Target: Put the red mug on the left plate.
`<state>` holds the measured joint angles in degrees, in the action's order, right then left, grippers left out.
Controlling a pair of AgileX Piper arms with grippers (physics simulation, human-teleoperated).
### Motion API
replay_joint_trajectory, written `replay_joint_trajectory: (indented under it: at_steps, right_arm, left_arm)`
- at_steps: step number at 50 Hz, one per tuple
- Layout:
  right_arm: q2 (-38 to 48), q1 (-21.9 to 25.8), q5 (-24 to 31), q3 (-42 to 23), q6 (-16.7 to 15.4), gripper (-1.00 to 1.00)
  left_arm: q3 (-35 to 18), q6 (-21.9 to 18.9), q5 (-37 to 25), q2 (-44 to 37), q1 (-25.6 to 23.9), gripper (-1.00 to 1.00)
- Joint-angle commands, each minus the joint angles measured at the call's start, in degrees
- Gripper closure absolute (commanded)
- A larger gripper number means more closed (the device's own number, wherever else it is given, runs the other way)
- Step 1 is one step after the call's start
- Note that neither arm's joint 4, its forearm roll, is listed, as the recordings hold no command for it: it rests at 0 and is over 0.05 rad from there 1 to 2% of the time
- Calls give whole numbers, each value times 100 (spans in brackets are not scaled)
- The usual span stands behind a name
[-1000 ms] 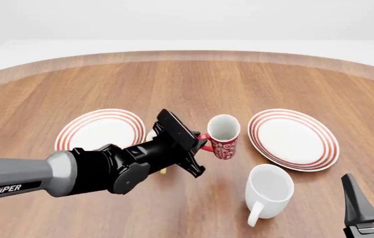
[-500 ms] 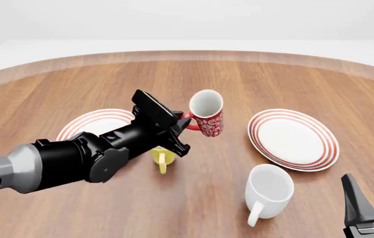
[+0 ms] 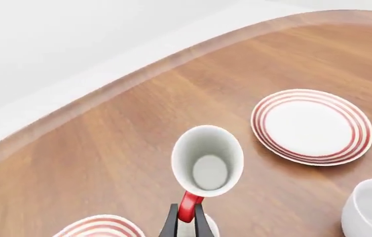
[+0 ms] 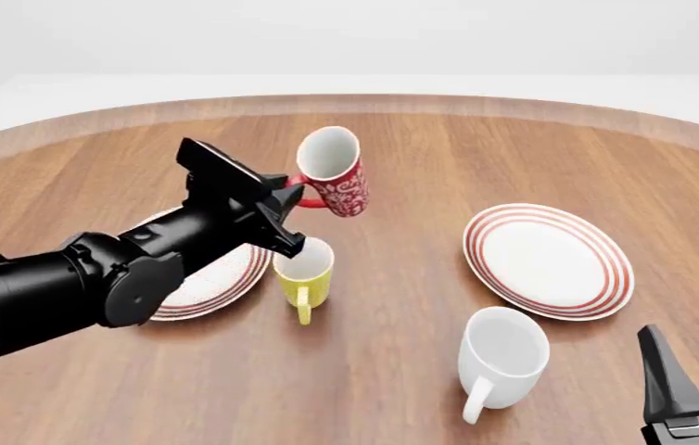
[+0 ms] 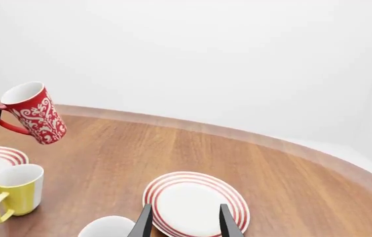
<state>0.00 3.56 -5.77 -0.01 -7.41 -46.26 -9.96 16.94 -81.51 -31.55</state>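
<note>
The red mug (image 4: 332,174) with white floral pattern hangs in the air, tilted, held by its red handle. My left gripper (image 4: 287,202) is shut on that handle. In the left wrist view the mug (image 3: 207,160) shows its white inside, with the gripper (image 3: 186,222) below it. It also shows in the right wrist view (image 5: 36,113). The left plate (image 4: 220,278), white with red rings, lies mostly hidden under my left arm; a sliver shows in the left wrist view (image 3: 100,226). My right gripper (image 4: 696,371) is open and empty at the near right; its fingers (image 5: 145,221) show in its wrist view.
A yellow mug (image 4: 302,275) stands just right of the left plate, below the lifted red mug. The right plate (image 4: 548,260) lies to the right. A larger white mug (image 4: 502,354) stands in front of it, near my right gripper.
My left gripper has lifted the red mug off the table and carried it up and to the left, uncovering the yellow mug. The right arm has not moved.
</note>
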Motion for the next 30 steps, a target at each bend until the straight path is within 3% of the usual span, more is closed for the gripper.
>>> replay_joint_trajectory:
  at_steps: [1,30]
  right_arm:
    - [0,-2,2,0,-8,-100]
    - [0,10,-4,0,-25,-100]
  left_arm:
    - [208,-20,26,402,491,100]
    - [1064,-54,349,1164,1473,100]
